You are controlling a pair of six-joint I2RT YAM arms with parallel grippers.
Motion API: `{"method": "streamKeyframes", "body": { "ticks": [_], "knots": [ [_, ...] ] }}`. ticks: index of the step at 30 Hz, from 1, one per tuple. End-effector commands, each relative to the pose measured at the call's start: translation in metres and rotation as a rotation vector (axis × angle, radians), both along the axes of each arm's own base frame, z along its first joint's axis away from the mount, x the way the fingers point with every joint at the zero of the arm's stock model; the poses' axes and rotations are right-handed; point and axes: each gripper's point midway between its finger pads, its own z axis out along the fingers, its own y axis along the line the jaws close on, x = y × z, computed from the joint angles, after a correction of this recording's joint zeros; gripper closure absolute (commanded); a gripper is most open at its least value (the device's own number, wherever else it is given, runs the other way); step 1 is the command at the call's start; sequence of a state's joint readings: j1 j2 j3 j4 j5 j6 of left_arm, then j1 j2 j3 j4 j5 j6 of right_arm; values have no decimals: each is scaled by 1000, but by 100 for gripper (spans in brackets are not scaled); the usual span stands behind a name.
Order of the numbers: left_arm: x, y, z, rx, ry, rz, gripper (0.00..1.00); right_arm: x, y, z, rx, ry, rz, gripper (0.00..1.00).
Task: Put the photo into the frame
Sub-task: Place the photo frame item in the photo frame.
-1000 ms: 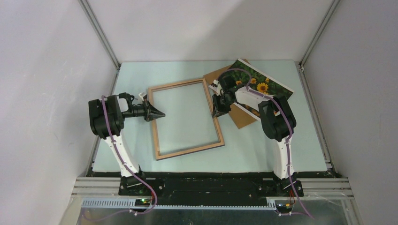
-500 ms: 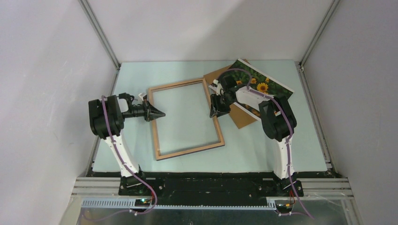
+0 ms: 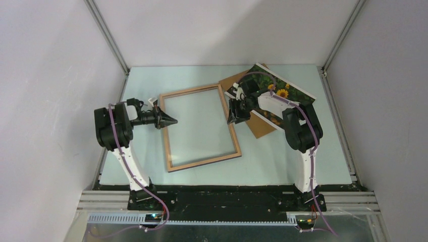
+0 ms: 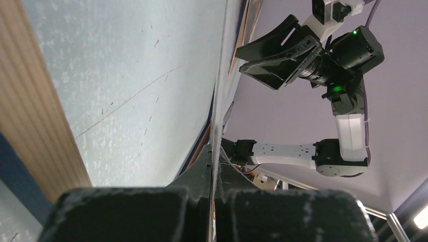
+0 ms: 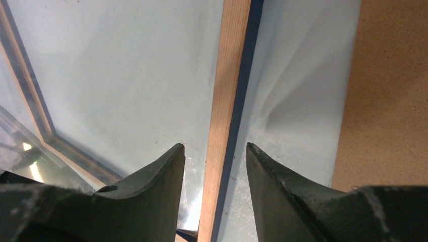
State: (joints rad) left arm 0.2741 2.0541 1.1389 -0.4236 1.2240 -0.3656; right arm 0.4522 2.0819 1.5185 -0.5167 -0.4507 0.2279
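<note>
Since a second ago my right jaws have spread off the frame's right-hand rail and that arm's elbow has swung a little toward the right of the top view. The frame itself has not shifted.

Table (image 3: 282, 166): pale green, everything but the clear pane lies flat on it.

Frame (image 3: 204, 162): centre of the top view, slightly skewed, light wood face up. The table shows through the clear pane.

Backing board (image 3: 258, 128): plain brown, upper right of centre, just beside the frame's right-hand rail. From above I cannot tell whether the two touch.

Photo (image 3: 285, 92): upper right of the top view, sunflower side up, lying partly on the backing board and partly under my right arm. It is not in the frame.

Right gripper (image 5: 214, 146): jaws moderately spread, straddling the right-hand rail with a gap on each side. It holds nothing.

Left gripper (image 3: 170, 121): jaws shut on the edge of the thin clear pane, tip at the frame's left-hand rail. I cannot tell whether it is touching the rail.

Step in hand, as I judge it: lifting the clear pane out of the frame with my left gripper. The photo has not been fetched.

Next move, as I judge it: lift the right jaws straight up off the rail so they do not drag it, then reach to the upper right for the photo. It is a thin flat sheet, so it will probably need gripping by an edge that overhangs the board. The left gripper could keep hold of the pane meanwhile.
</note>
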Motion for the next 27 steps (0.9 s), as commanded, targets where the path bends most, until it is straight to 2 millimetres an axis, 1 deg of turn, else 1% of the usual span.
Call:
{"method": "streamKeyframes", "body": {
  "ticks": [1, 13, 18, 27],
  "knots": [
    [6, -2, 27, -35, -66, -9, 100, 5, 1, 23, 39, -64, 15, 47],
    [2, -10, 23, -61, -41, -27, 100, 4, -3, 26, 44, -76, 24, 47],
    [0, -12, 29, -93, -45, -37, 100, 5, -4, 25, 43, -75, 22, 47],
    [0, -11, 41, -101, -77, -41, 100, 5, -6, 26, 40, -80, 21, 47]
  ]
}}
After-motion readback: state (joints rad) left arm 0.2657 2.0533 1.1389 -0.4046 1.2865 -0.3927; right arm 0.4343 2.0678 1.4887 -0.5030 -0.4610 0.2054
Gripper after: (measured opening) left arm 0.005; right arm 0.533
